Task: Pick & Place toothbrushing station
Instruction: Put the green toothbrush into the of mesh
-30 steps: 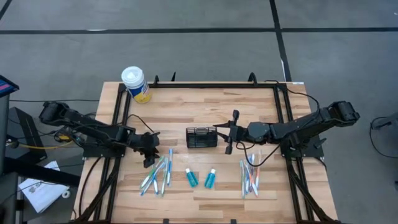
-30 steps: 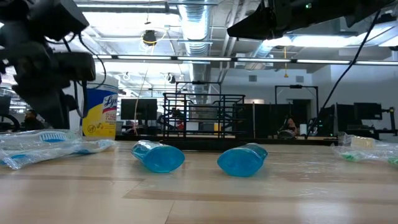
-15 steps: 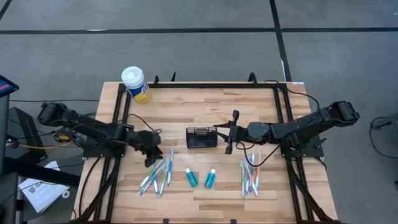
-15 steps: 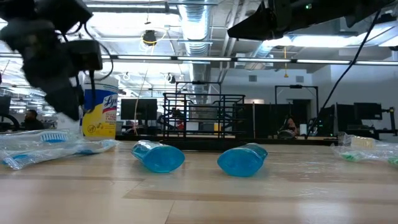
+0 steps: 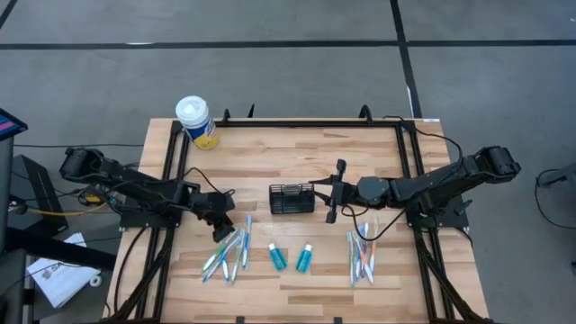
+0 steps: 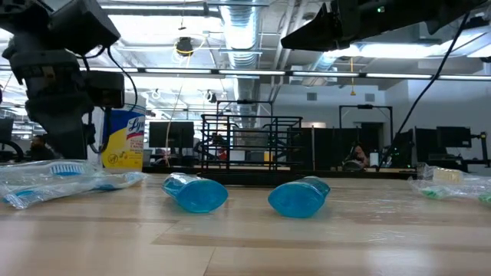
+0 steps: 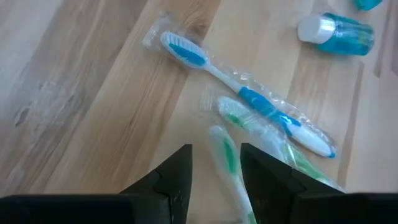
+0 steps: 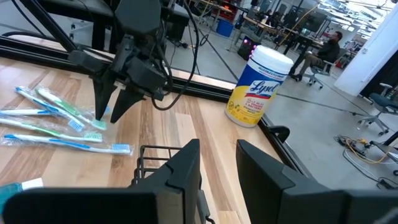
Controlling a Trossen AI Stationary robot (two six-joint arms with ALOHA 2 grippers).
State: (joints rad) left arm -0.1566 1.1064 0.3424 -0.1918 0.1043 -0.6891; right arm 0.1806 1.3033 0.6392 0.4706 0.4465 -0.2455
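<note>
Left wrist view: left claw [image 7: 214, 165] hanging low over a loose pile of wrapped toothbrushes [image 7: 249, 106], fingers [image 7: 177, 177] set narrowly apart with a green-bristled brush [image 7: 227, 155] showing in the gap, nothing gripped. Just past the pile, a teal tube [image 7: 339, 34] lying on its side on the wooden tabletop [image 7: 74, 93]. High view: same claw [image 5: 219, 227] at the upper end of the left-hand toothbrush pile [image 5: 229, 252], two teal tubes [image 5: 290, 257] lying between that pile and a second toothbrush pile [image 5: 361, 255] toward the right. Black wire-mesh basket [image 5: 292, 198] upright near the tabletop's middle, behind the tubes, with no brush or tube visible inside. Right claw [image 5: 322, 197] level with the basket's right end, fingers [image 8: 183, 165] slightly apart and, in the right wrist view, held above the basket's rim wire [image 8: 155, 152], not around it; nothing gripped. Lysol wipes canister [image 5: 195, 121] standing at the far left corner, well apart from everything else.
</note>
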